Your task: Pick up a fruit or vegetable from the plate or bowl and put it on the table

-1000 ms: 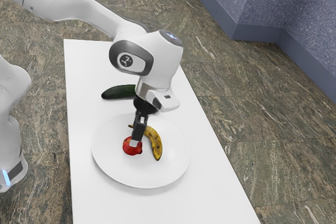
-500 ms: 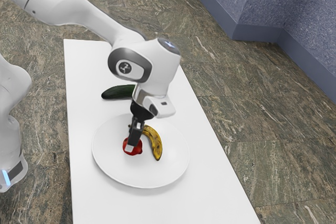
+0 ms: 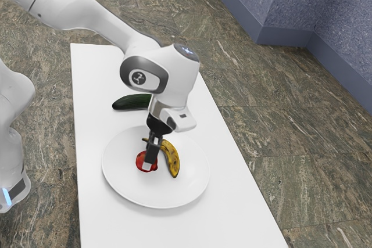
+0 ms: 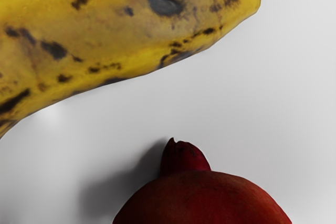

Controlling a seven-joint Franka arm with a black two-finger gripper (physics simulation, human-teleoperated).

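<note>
Now lower than a second ago, the gripper (image 3: 147,166) hovers at the pomegranate (image 3: 140,161) on the plate (image 3: 124,182), the banana (image 3: 172,158) at three o'clock in the exterior view. Its opening and any hold cannot be told; a grasp looks imminent.

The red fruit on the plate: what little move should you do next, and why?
I'd probably ease my gripper down a little at the red fruit. In the exterior view they overlap, and bare plate lies between fruit and banana, so I might not bump the banana.
</note>
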